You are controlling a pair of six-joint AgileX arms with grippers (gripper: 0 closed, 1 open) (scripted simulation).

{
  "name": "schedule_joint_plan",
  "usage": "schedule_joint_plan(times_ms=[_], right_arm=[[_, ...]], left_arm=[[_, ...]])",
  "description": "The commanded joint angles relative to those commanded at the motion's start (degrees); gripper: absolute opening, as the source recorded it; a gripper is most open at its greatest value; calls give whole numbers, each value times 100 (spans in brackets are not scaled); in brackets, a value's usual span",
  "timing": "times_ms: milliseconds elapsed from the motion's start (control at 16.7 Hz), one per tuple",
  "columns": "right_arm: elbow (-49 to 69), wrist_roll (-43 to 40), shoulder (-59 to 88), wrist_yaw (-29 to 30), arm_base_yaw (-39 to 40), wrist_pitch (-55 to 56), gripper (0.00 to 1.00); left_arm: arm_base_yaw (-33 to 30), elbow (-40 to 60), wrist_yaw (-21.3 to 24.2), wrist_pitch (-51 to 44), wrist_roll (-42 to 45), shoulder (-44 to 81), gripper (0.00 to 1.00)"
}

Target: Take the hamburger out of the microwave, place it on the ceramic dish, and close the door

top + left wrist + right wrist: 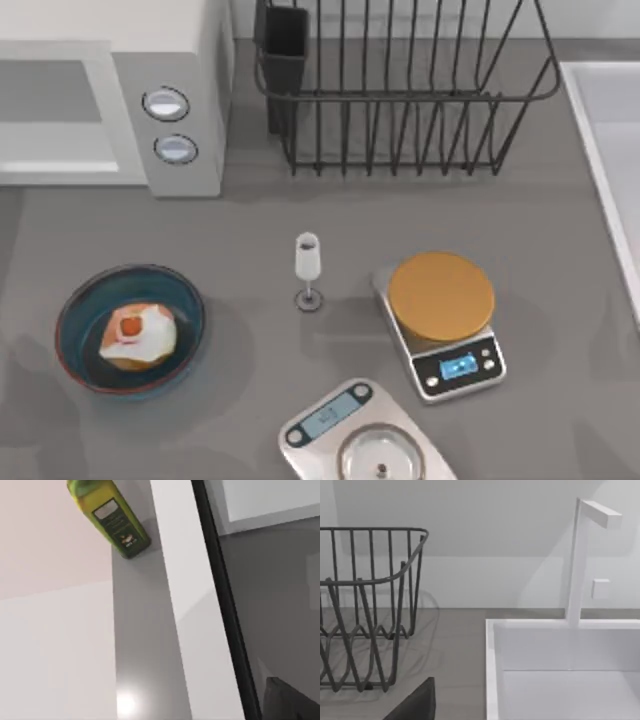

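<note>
The hamburger (132, 336), a tan bun with white patches and a red spot, lies inside the ceramic dish (72, 308), a deep blue bowl at the table's front left. At the back left stands the white microwave (190, 60) with its two round knobs (166, 104). Its door (55, 110) stands open, swung out from the front, grey inside showing. A dark corner of my left gripper (287, 700) shows beside a white panel with a black edge. A dark part of my right gripper (415, 705) shows near the sink.
A black wire dish rack (400, 90) fills the back middle. A small glass (307, 268) stands mid-table. Front right of it are a scale with an orange disc (441, 296) and a silver scale (360, 440). A white sink (560, 670) lies at the right, a green bottle (107, 517) by the microwave.
</note>
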Motion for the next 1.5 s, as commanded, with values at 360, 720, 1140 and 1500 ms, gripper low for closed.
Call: schedule_joint_plan(times_ms=[360, 720, 1140, 1500], right_arm=[[0, 0, 0, 0, 0, 0, 100], [0, 0, 0, 0, 0, 0, 100], [0, 0, 0, 0, 0, 0, 100], [0, 0, 0, 0, 0, 0, 100]], left_arm=[[2348, 1262, 2018, -497, 1126, 2161, 0], [2733, 1478, 2393, -574, 1328, 2493, 0], [2728, 804, 2387, 405, 1339, 2792, 0], [2749, -41, 2407, 1642, 1357, 3205, 0]])
